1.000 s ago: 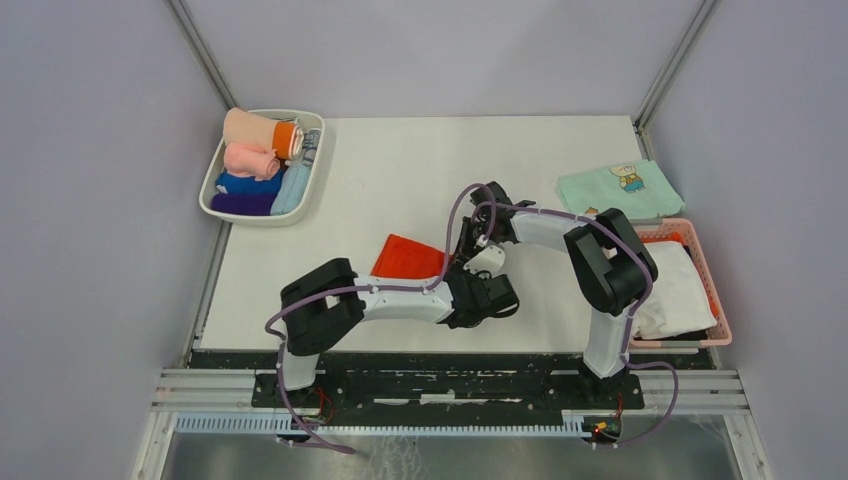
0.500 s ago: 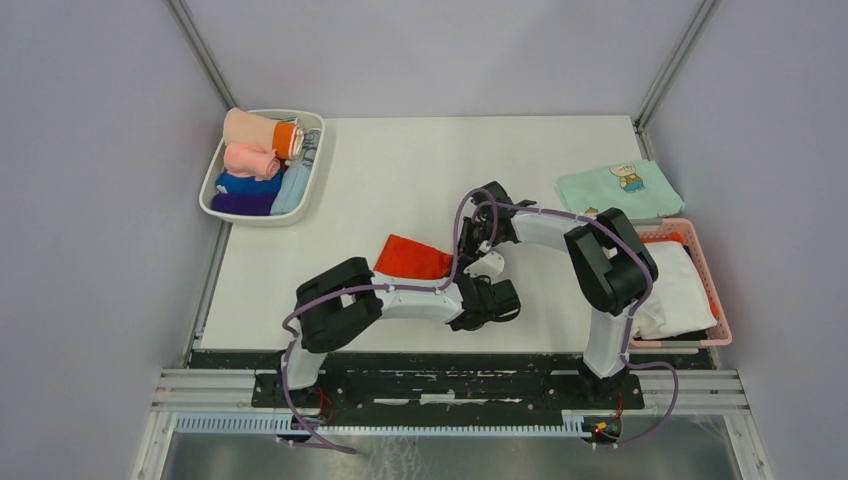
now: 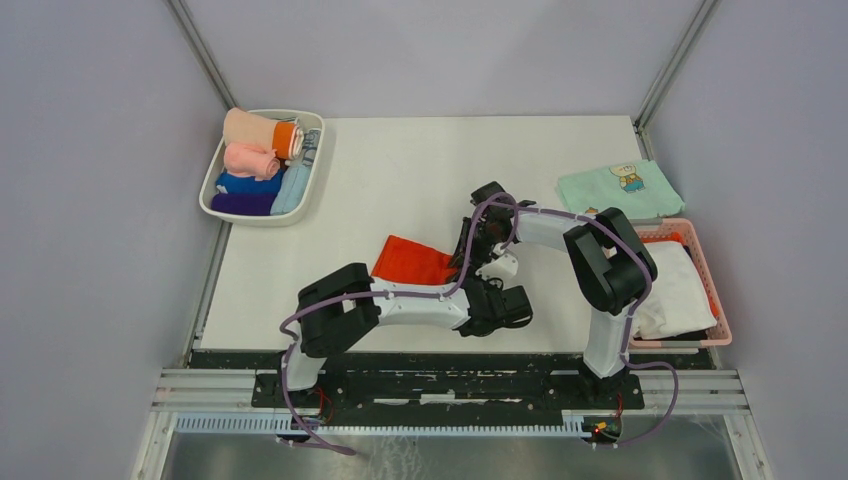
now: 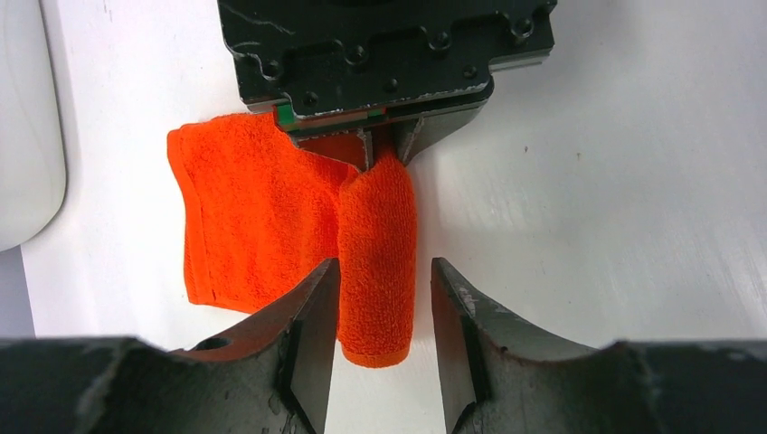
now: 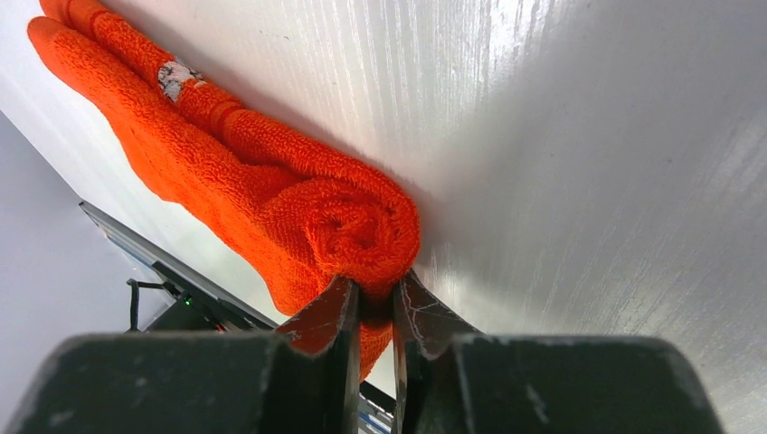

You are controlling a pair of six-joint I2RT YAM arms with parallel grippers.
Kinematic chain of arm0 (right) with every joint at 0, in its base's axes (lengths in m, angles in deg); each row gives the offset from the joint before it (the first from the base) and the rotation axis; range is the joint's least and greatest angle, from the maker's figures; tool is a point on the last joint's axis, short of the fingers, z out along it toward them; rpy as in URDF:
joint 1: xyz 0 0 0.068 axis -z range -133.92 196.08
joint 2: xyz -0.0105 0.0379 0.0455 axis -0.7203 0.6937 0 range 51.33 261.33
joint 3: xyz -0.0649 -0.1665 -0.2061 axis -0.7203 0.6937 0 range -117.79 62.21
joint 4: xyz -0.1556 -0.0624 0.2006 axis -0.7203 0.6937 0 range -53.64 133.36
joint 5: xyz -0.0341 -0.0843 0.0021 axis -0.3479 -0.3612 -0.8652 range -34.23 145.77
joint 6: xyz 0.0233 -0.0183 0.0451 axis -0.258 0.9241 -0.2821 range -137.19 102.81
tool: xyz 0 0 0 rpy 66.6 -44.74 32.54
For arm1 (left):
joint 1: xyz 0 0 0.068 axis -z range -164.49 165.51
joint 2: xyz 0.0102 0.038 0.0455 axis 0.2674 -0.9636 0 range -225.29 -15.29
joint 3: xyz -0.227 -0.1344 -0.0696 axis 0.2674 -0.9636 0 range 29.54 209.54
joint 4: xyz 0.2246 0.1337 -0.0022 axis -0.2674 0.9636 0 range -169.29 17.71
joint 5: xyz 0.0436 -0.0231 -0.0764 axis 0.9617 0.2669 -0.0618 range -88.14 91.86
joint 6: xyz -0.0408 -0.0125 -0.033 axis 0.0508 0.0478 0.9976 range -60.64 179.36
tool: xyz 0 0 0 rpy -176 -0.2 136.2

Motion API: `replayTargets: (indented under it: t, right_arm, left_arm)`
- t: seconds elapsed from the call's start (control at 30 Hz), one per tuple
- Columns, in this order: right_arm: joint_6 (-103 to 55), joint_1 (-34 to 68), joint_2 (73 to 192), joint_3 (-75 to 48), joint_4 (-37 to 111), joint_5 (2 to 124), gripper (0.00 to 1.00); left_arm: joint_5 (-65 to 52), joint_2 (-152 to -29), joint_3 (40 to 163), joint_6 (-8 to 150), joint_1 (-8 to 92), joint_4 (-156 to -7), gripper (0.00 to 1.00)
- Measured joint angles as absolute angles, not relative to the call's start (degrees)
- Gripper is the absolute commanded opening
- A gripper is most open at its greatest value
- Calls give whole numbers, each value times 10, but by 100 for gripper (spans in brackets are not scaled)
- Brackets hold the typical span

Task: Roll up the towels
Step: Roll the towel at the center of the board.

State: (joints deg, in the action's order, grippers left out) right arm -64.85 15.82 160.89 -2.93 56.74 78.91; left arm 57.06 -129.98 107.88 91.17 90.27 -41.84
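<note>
Far left on the table (image 3: 400,160): seeing a white bin (image 3: 265,221) packed with rolled cloths (image 3: 250,160) in peach, pink, blue and purple; can't count them, too much overlap. Mid-table: finding the red-orange towel (image 3: 405,260), flat to the left, wound into a tight roll along its right edge; can't see the roll from overhead, buried under both grippers, clear only on the wrist cams. Reading the left gripper (image 4: 384,267) as released: straddling one end of the roll with both fingers (image 4: 312,307), about touching the pile on one side, leaving a sliver of table on the other. Reading the right gripper (image 5: 373,294) as clenched on the red-orange towel: pinching the opposite end of the roll, just under the spiral end face; can't judge how much cloth sits between the tips, too dark. Spotting a small white tag (image 5: 176,77) on the hem, print unreadable. Further right: mint-green cloth (image 3: 620,188) with a cartoon print, lying flat, near edge partly behind the right arm (image 3: 610,265). Far right: pink basket (image 3: 712,290) holding a white cloth (image 3: 680,290) plus a red-orange cloth edge (image 3: 672,238) at the back, mostly covered, can't tell what
</note>
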Motion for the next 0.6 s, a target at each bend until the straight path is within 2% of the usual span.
replayTargets:
  t: [0.6]
  right_arm:
    - [-649,159,1611,-29,566,797,11]
  left_arm:
    - [570,-1338,1059,912,887,-436,46]
